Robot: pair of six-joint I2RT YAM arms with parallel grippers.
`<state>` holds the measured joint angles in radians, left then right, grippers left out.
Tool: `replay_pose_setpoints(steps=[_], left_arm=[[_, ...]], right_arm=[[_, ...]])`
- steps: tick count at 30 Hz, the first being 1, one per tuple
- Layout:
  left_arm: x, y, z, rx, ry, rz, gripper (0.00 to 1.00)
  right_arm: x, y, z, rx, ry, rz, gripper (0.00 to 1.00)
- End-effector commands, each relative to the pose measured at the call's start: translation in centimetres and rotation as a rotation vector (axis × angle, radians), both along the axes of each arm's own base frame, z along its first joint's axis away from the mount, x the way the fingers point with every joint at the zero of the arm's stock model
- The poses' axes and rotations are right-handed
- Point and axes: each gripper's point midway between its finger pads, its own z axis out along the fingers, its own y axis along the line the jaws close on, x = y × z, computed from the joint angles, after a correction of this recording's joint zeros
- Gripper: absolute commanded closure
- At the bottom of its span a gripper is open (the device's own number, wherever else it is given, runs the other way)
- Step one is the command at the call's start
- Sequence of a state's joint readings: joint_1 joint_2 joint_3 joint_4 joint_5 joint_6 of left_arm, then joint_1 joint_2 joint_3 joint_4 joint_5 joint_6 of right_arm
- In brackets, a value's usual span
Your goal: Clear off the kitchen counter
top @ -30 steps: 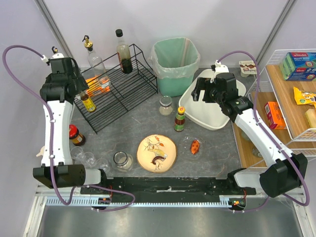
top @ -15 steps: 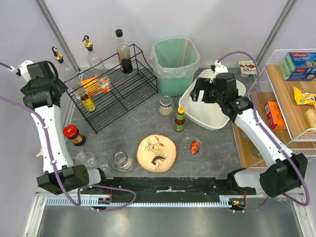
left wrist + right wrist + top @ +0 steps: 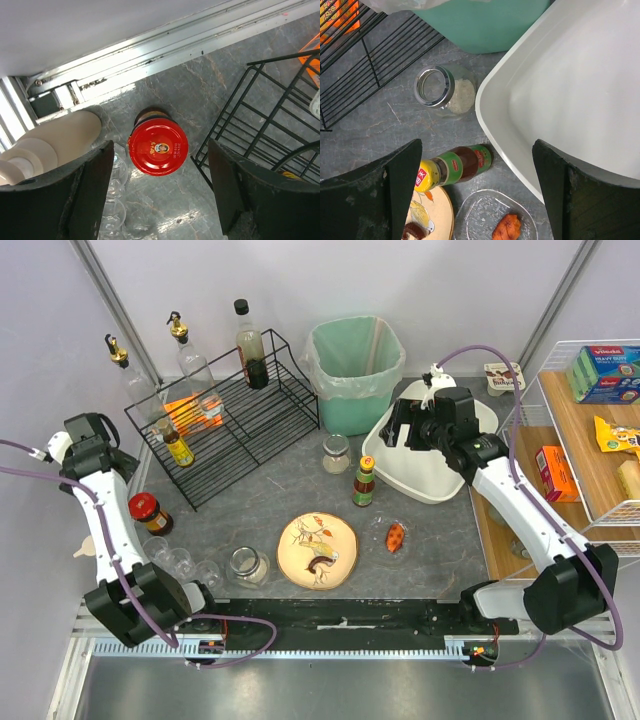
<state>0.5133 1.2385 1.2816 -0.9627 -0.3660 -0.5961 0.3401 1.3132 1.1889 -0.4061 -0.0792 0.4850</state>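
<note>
Dark grey kitchen counter (image 3: pixel 290 480) fills centre, still cluttered. White tub (image 3: pixel 570 100) at right; right gripper (image 3: pixel 475 200) hovers wide open, empty, beside its rim. Left gripper (image 3: pixel 161 200), jaws apart, empty, has swung from black rack (image 3: pixel 240 410) to above red-lidded jar (image 3: pixel 158 152) at counter's left edge: prob. next pick.

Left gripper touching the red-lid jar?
Apart. Left wrist view: the red-lid jar stands below the open left gripper, with kitchen counter showing between its lid and each finger.
</note>
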Motion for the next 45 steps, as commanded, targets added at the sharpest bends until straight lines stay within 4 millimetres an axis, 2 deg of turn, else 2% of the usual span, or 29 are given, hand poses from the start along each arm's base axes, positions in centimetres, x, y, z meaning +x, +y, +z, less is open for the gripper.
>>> replay_pose_setpoints(steps=[1,5,9,14,20,23,24,28,31,32,34,36,41,45], left_arm=[[-0.7,0.4,-1.5,-0.026,-0.018,0.143,0.19],[-0.5,-0.3,-4.4,-0.097,0.012,0.141,0.19],[0.1,-1.0,-6.3,-0.144,0.018,0.112,0.19],[-0.2,-1.4,-7.6,-0.160,0.026,0.110,0.19],[-0.6,-2.1,-10.3,-0.211,0.082,0.109,0.20],[-0.6,-2.1,-10.5,-0.215,0.087,0.110,0.23],[-0.6,-2.0,-10.3,-0.209,0.080,0.109,0.26],[-0.6,-1.5,-9.0,-0.167,0.047,0.118,0.50],[-0.6,-1.3,-8.0,-0.141,0.027,0.113,0.74],[-0.5,-1.1,-7.3,-0.128,0.012,0.110,0.81],[-0.5,-0.9,-6.1,-0.102,-0.007,0.101,0.84],[-0.3,-0.7,-4.4,-0.072,-0.036,0.082,0.98],[-0.1,-0.4,0.9,0.025,-0.155,0.041,0.99],[-0.7,0.9,4.7,0.125,-0.150,0.046,0.98]], right_arm=[[0.2,0.3,0.4,0.025,-0.001,0.006,0.02],[0.2,0.3,0.3,0.022,0.005,0.005,0.02],[0.2,0.1,0.3,0.016,0.005,-0.001,0.02],[0.1,-0.1,0.2,0.005,0.007,-0.005,0.02],[0.1,-0.2,-0.1,-0.004,0.015,-0.005,0.02],[0.2,-0.2,-0.5,-0.006,0.023,-0.006,0.02],[0.1,-0.3,-0.6,-0.007,0.026,-0.008,0.02],[0.1,-0.5,-0.7,-0.012,0.025,-0.011,0.02],[0.1,-0.7,-0.6,-0.021,0.017,-0.018,0.02],[0.1,-0.7,-0.6,-0.025,0.017,-0.016,0.02],[0.1,-0.7,-0.5,-0.028,0.014,-0.016,0.02],[0.1,-0.9,-0.5,-0.029,0.015,-0.017,0.02],[0.3,-0.9,-0.5,-0.032,0.015,-0.019,0.02],[0.5,-1.0,-0.1,-0.033,0.010,-0.028,0.02]])
